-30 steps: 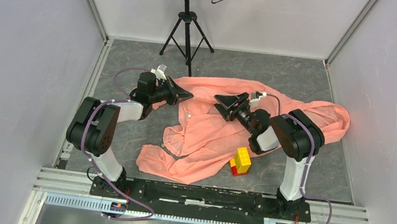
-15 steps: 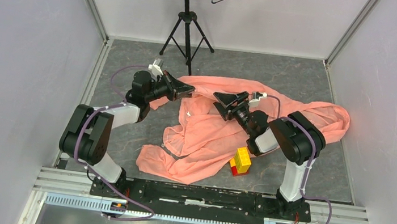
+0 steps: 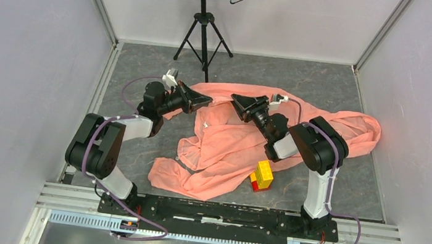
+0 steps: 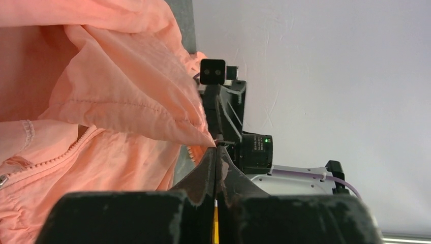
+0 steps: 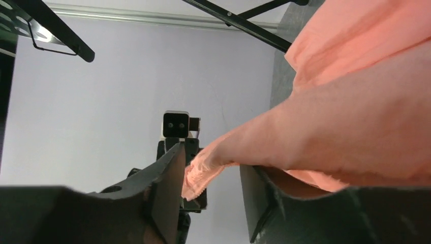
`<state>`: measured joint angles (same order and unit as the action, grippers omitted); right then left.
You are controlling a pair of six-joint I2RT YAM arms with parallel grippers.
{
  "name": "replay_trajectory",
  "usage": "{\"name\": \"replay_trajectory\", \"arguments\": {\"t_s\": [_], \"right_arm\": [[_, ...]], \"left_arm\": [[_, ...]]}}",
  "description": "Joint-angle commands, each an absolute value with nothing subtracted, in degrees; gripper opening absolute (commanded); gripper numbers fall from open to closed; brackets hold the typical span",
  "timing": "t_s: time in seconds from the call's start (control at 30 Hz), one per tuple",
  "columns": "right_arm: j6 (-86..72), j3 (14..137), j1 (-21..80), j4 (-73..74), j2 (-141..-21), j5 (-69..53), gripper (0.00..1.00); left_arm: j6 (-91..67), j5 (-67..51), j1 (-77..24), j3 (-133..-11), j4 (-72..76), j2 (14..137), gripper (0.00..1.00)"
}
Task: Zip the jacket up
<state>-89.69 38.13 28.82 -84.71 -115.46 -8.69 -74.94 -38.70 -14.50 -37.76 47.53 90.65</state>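
Jacket (image 3: 229, 145) cloth is pinched in the left jaws: in the left wrist view we see both fingers (image 4: 201, 178) pressed flat together, with a pointed corner of the salmon-pink fabric caught at their tips. Just beside that corner, lower on the garment, a line of zipper teeth (image 4: 56, 155) runs along an edge that lies unjoined. The right jaws stand apart. In the right wrist view a narrow fold of the same cloth hangs in the gap, lying against one finger (image 5: 165, 178) and clear of the other, so we read them as open and not gripping. From above, the two sets of jaws face each other tip to tip over the jacket's far edge, near one another but not touching. The left arm (image 3: 112, 134) reaches in from the left and the right arm (image 3: 316, 147) from the right. The jacket itself lies crumpled across the middle of the grey worktop (image 3: 317, 85), one sleeve trailing toward the right wall and its lower part sagging toward the near edge. A yellow-and-red block stack (image 3: 263, 176) stands at the garment's near right edge, touching or just beside it. A black tripod stand (image 3: 205, 30) rises at the far side, one leg reaching right up to the cloth.
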Motion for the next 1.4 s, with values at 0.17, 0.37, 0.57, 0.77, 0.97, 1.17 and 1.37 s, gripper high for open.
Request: {"name": "replay_trajectory", "arguments": {"t_s": [0.17,0.37,0.57,0.77,0.97,1.17,1.37], "right_arm": [[-82.2,42.1,28.1,-66.5,-109.4,-15.8,0.00],[-73.0,49.5,27.8,-28.1,-101.6,-15.0,0.00],[-72.7,51.3,27.2,-23.1,-100.1,-16.0,0.00],[-74.8,52.1,26.8,-22.5,-100.4,-18.1,0.00],[-76.6,52.2,26.8,-23.4,-99.9,-19.6,0.00],[-76.9,51.7,26.6,-23.6,-99.7,-20.0,0.00],[-74.6,51.0,26.3,-23.8,-99.1,-19.4,0.00]], "left_arm": [[-54.6,-31.6,-15.1,-41.8,27.9,84.8,0.08],[-46.2,-27.7,-16.6,-39.9,29.2,82.4,0.57],[-44.8,-23.3,-20.1,-38.9,28.7,83.5,0.78],[-49.2,-11.4,-26.0,-30.3,34.4,80.3,0.86],[-51.1,-13.2,-26.5,-30.3,39.2,85.7,0.81],[-50.4,-15.1,-26.5,-34.1,41.3,90.4,0.66],[-51.3,-16.2,-26.3,-35.8,41.9,91.2,0.28]]}}
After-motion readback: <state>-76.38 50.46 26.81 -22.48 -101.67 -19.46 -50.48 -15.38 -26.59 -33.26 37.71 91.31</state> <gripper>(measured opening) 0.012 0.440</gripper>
